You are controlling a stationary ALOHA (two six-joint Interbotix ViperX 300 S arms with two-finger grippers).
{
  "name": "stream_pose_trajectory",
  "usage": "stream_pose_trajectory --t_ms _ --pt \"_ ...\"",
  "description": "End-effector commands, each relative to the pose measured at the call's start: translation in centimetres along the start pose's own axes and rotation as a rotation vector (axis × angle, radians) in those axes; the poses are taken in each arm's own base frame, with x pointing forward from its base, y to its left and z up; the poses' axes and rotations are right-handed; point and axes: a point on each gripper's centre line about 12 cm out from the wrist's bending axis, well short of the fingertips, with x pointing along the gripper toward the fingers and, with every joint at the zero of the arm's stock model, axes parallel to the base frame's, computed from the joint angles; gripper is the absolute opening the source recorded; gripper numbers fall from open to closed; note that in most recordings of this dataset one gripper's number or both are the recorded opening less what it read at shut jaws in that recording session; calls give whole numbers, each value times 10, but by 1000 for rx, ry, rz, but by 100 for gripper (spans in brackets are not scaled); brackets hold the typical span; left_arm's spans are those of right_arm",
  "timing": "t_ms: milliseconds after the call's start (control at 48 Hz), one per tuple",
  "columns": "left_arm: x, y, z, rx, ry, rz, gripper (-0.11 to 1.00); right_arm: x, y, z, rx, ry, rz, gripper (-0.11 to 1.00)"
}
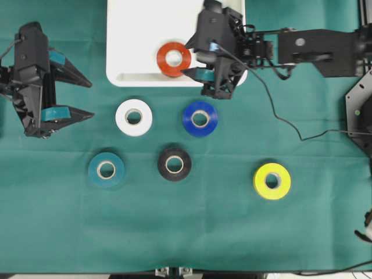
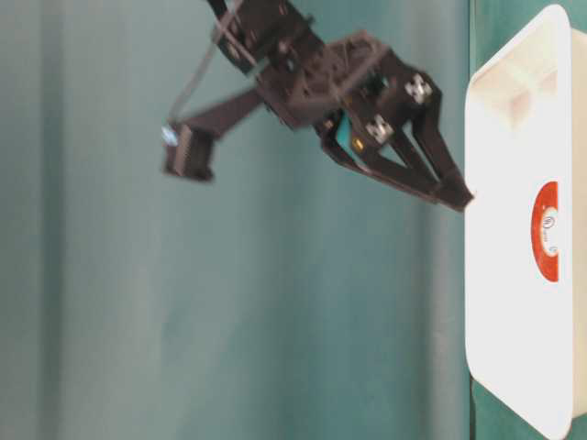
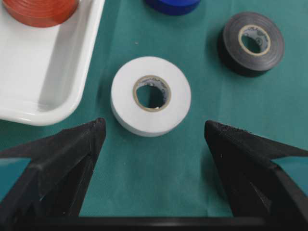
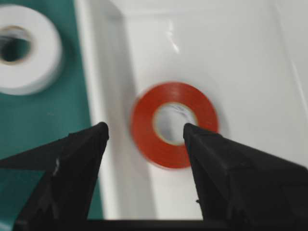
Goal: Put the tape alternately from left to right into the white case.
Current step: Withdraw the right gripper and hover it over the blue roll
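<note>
Fingers (image 1: 192,58) spread over one red-orange roll (image 1: 174,59); five rolls outside.

Both arms are matte black, each ending in a gripper with two long tapering fingers, the left gripper (image 1: 81,99) and the right gripper (image 1: 195,61) alike. Teal pads sit at the finger roots. A thin black cable (image 1: 279,119) loops from the right wrist, and silver screws (image 2: 417,89) stud its housing.

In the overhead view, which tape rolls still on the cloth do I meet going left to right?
teal roll → white roll → black roll → blue roll → yellow roll
</note>
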Motion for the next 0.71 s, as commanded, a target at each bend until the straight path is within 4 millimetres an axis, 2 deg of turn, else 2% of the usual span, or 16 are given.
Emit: stream_pose_trajectory --t_ms 0,291,583,687 --pt "-2 -1 6 -3 -24 -6 64 -16 10 12 -13 -88 40 71" --pt "-2 -1 6 -1 -24 -5 64 -38 32 -3 -34 -218 154 71" --pt "-2 -1 6 -1 -24 -5 64 -49 46 -26 -52 -207 208 71" --pt "-2 -1 6 -3 -24 -6 64 -50 49 -28 -56 -202 214 71"
